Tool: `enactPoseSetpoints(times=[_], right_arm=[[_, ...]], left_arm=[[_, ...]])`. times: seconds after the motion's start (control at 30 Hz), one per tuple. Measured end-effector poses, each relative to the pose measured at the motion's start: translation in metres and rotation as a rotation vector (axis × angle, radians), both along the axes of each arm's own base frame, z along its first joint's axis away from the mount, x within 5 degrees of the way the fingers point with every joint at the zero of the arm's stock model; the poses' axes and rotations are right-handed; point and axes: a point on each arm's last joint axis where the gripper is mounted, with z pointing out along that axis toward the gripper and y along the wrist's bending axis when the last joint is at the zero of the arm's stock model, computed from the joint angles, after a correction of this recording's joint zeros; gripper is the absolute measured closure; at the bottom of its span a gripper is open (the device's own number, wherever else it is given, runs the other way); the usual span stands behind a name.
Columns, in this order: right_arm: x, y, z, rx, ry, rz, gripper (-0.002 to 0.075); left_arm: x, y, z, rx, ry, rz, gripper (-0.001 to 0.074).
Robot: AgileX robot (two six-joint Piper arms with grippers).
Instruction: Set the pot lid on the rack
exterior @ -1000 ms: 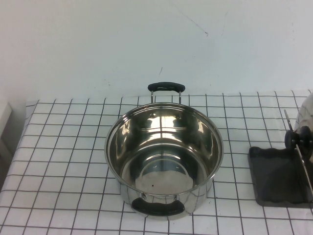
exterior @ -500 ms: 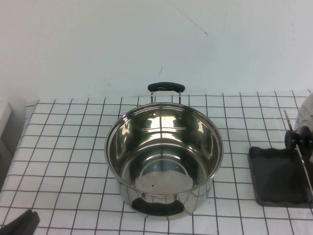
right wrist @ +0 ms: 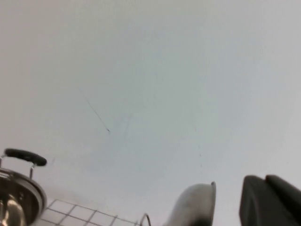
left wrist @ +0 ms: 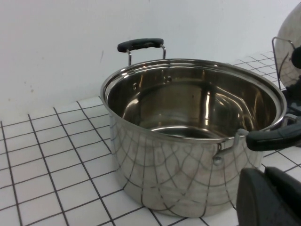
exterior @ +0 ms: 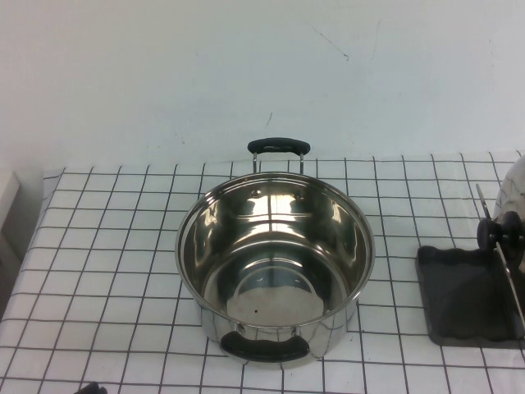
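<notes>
The shiny pot lid [exterior: 514, 193] stands on edge in the dark grey rack [exterior: 459, 304] at the table's right edge, its black knob [exterior: 501, 234] facing the pot and a thin wire bar [exterior: 486, 205] beside it; much of it is cut off. The lid also shows in the left wrist view [left wrist: 289, 35] and the right wrist view [right wrist: 193, 207]. My left gripper [left wrist: 269, 200] is shut and empty, raised in front of the pot, to the left of its near handle [left wrist: 273, 139]; only its tip [exterior: 90, 387] shows in the high view. My right gripper [right wrist: 271, 202] is shut and empty, raised well short of the lid.
A deep steel pot [exterior: 275, 263] with two black handles stands open in the middle of the checked cloth [exterior: 107, 246]. A white wall [exterior: 246, 74] runs behind the table. The rack lies right of the pot with a gap of about one tile.
My left gripper's dark tip, which rose into the bottom left corner half a second ago, has dropped back almost out of the high view. Pot, lid and rack have not moved.
</notes>
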Motion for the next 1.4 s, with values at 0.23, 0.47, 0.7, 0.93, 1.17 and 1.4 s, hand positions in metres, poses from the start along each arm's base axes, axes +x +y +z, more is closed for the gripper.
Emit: enactPoseSetpoints(times=[0.23,0.47,0.7,0.93,1.17,1.4], right_arm=[[0.013,-0.009,-0.053,-0.005,0.2,-0.101,0.0727],[0.014,-0.019,-0.092,0.062,0.389,-0.215,0.0727],[0.011,-0.022,-0.104,0.005,0.516,-0.254,0.0727],[0.011,-0.022,-0.104,0.01,0.518,-0.256,0.0727],[0.011,-0.022,-0.104,0.038,0.52,-0.258,0.0727],[0.011,-0.022,-0.104,0.073,0.524,-0.26,0.0728]], left_arm=[[-0.002,-0.002,-0.001,0.004,0.005,-0.027,0.0737],[-0.002,-0.002,-0.001,0.004,0.007,-0.031,0.0737],[-0.002,-0.002,-0.001,0.004,0.007,-0.032,0.0737],[-0.002,-0.002,-0.001,0.004,0.007,-0.032,0.0737],[-0.002,-0.002,-0.001,0.004,0.007,-0.032,0.0737],[-0.002,-0.002,-0.001,0.004,0.007,-0.032,0.0737]])
